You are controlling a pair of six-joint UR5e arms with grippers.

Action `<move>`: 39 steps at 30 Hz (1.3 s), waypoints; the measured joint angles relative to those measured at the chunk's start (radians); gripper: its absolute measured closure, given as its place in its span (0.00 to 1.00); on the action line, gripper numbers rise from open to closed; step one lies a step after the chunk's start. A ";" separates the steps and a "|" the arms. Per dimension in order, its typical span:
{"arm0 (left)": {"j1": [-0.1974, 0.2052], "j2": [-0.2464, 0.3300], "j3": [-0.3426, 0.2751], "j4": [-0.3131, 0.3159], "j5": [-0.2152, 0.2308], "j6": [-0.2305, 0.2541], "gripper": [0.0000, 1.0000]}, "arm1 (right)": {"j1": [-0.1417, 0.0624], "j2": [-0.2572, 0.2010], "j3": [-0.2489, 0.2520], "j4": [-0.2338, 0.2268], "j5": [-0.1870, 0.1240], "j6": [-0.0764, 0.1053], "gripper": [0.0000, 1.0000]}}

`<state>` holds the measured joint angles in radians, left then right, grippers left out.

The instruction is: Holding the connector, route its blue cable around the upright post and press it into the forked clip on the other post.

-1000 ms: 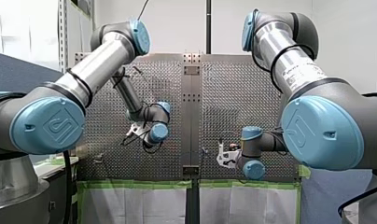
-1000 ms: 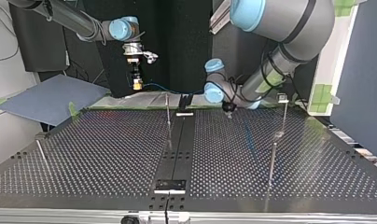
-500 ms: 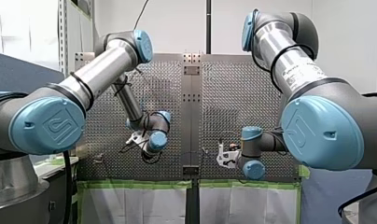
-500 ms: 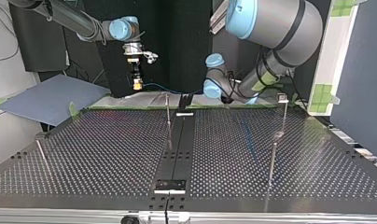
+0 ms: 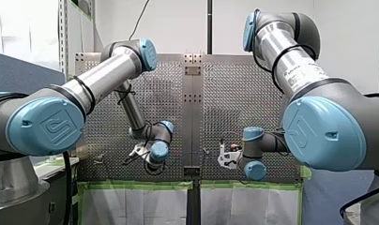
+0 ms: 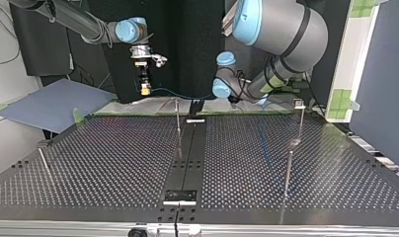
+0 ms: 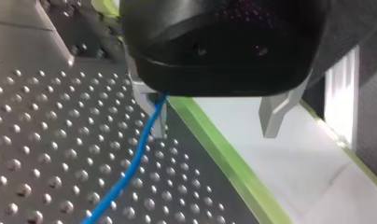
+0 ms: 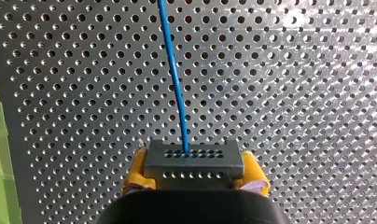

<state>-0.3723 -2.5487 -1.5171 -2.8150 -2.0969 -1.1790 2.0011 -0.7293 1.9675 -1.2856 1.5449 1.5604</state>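
Both arms bent toward the perforated counter (image 6: 113,163)
Fingers of my right gripper (image 8: 194,176) clamp the boxy grey connector (image 8: 193,158); my left gripper (image 7: 212,130) fingers spread wide

My right gripper (image 8: 195,171) hides the lower half of the connector (image 8: 193,157); its blue cable (image 8: 175,79) runs out of view ahead.

Your left arm (image 5: 105,77) folds down sharply at the elbow, its wrist (image 5: 155,149) low and turned sideways. Your left tool (image 7: 213,133) hangs with its two grey fingers (image 7: 275,112) spread well apart. Your right arm (image 5: 291,65) reaches in from the front view's right. Your right tool (image 8: 193,170) points forward, its yellow pads (image 8: 135,172) pinched against both sides of the connector (image 8: 193,156).
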 joint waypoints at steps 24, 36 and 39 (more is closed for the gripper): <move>0.011 0.000 0.000 0.035 0.230 -0.229 0.00 | -0.008 0.000 0.000 0.008 -0.002 -0.004 1.00; 0.022 0.000 0.000 0.092 0.332 -0.331 0.00 | -0.010 0.000 0.000 0.009 -0.005 -0.006 1.00; 0.025 0.000 0.000 0.093 0.358 -0.356 0.00 | -0.012 0.000 -0.001 0.011 -0.007 -0.005 1.00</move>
<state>-0.3469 -2.5484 -1.5167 -2.7219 -1.7392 -1.5355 1.9887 -0.7295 1.9667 -1.2749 1.5377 1.5549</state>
